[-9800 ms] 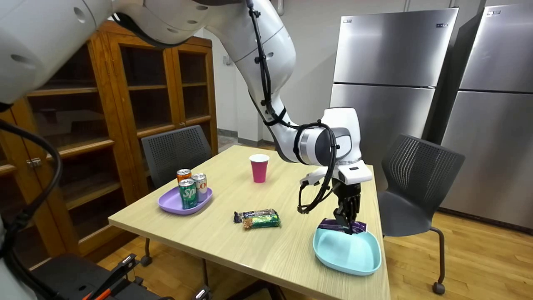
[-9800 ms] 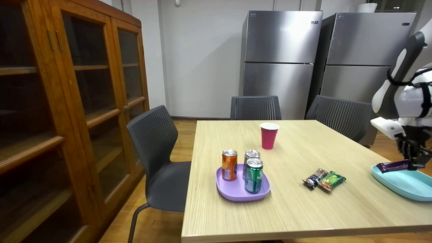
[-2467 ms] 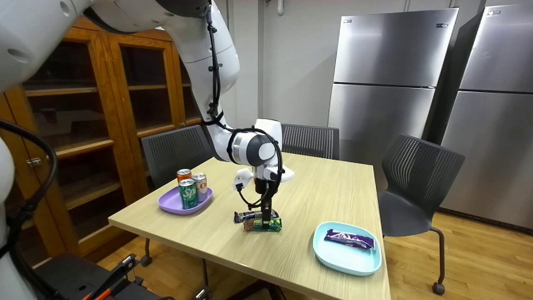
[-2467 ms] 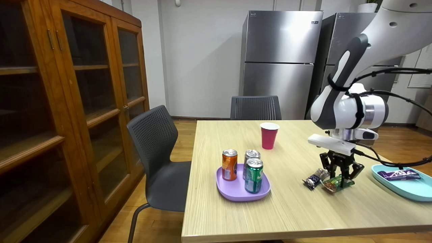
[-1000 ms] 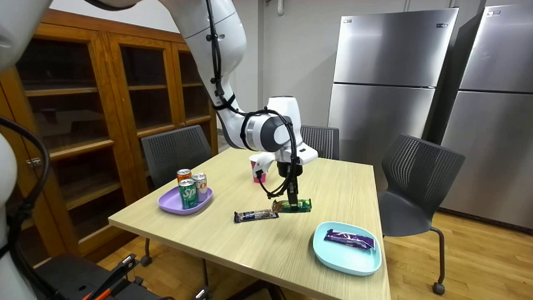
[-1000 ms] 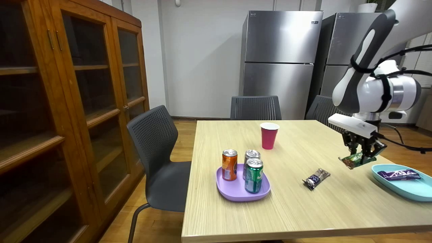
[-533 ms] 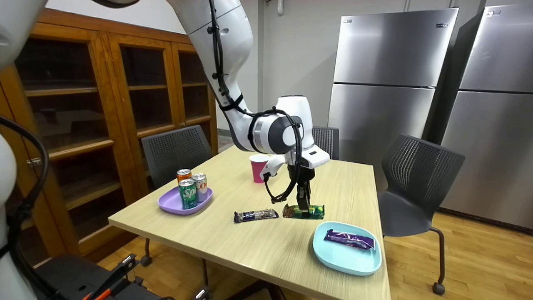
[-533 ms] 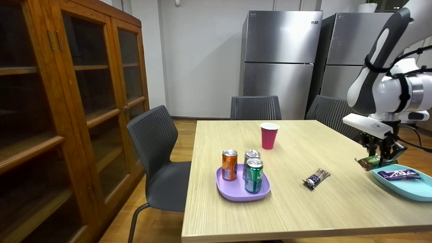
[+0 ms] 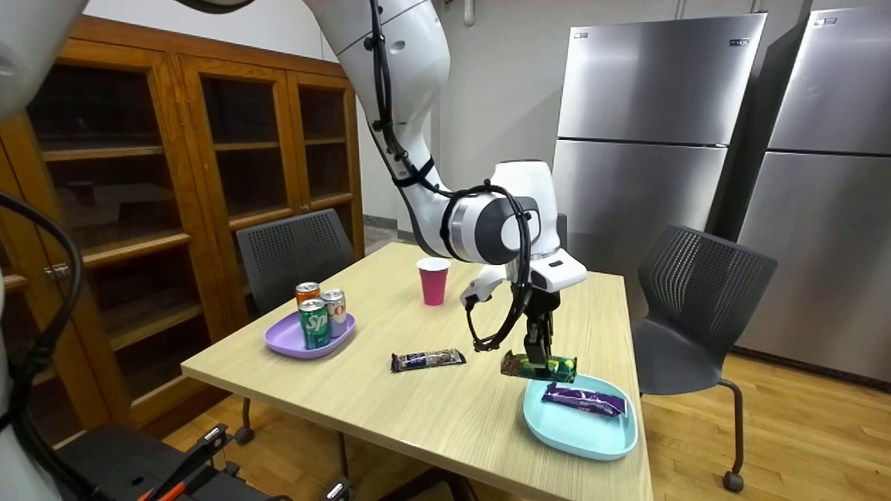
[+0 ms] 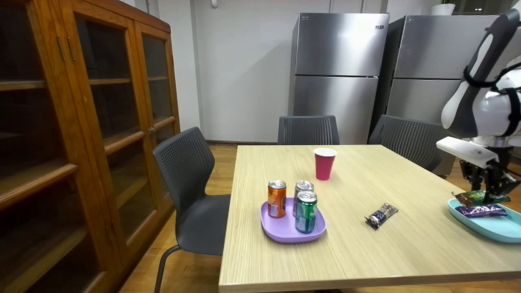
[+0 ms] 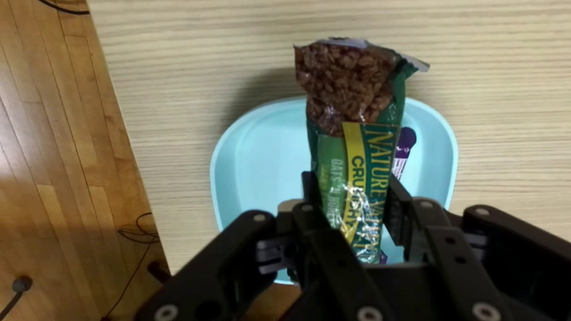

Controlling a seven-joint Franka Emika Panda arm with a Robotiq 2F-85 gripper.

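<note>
As seen in the wrist view, found tool (image 11: 351, 189) clamped across the width of a Nature Valley Crunchy Oats 'N Honey granola bar (image 11: 352, 147), jaws parted by no more than the breadth of its wrapper. Observed granola bar suspended over the light-blue tray (image 9: 574, 438), nearly level in both exterior views and projecting at one end past the rim, out above the surface (image 9: 452, 417). Unable to judge exact clearance beneath.

Found inside the same tray: a purple-wrapped bar (image 9: 586, 401), flat on the base, partly hidden below the granola bar in the wrist view. Located that tray close to the right edge of the surface in both exterior views; in the wrist view, near a corner as well.

Noted a dark-blue-wrapped bar (image 9: 427, 360) flat on the surface between the light-blue tray and the purple tray (image 10: 281, 230), well apart from the tool. Sighted purple tray toward the left edge in both exterior views. Counted three upright cans on it: a green Sprite can (image 10: 306, 212), an orange can (image 10: 276, 199) and a silver can (image 9: 336, 313), the last just beside the Sprite.

Also listed: a pink cup (image 10: 324, 165) with white rim, upright, nearer the far edge; dark-grey chairs (image 9: 703, 313) along the edges of the surface; beyond, two stainless-steel refrigerators (image 9: 647, 104) and a glass-fronted wooden cabinet (image 9: 202, 209).
</note>
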